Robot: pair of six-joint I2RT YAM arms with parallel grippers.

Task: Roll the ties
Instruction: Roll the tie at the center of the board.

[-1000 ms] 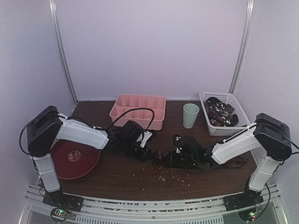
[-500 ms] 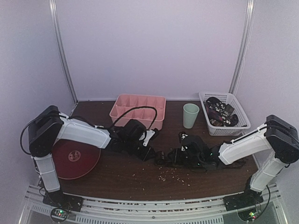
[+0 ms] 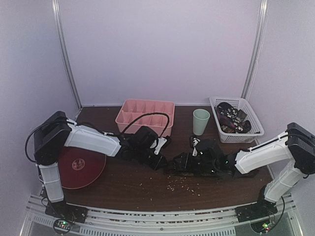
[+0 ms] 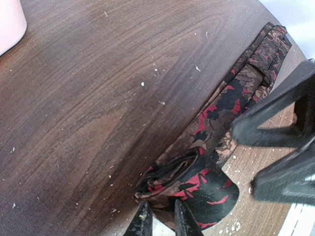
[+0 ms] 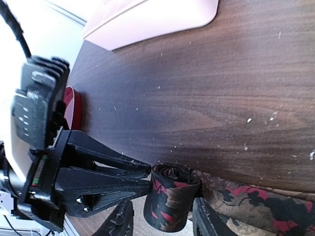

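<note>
The tie [image 4: 224, 105] lies on the table [image 4: 88, 98] near the middle, between the two arms and in front of the pink tray [image 3: 145, 114]. One end is already wound into a small coil [image 4: 197, 189]. The rest lies flat and runs away toward the right arm. The left gripper [image 4: 161, 222] has its jaws clenched on the edge of the coil, at the core as it seems. The right gripper [image 5: 162, 221] has its jaws released, one on each side of the coil, and does not clearly press it.

The step in hand, I think, is to wind more turns. To do it well, the left gripper should hold the core firmly while the right one guides the flat part, so each new turn lands squarely on the one under it. The fabric looks soft and slippery, so a loose hold may let the coil spring open.
</note>
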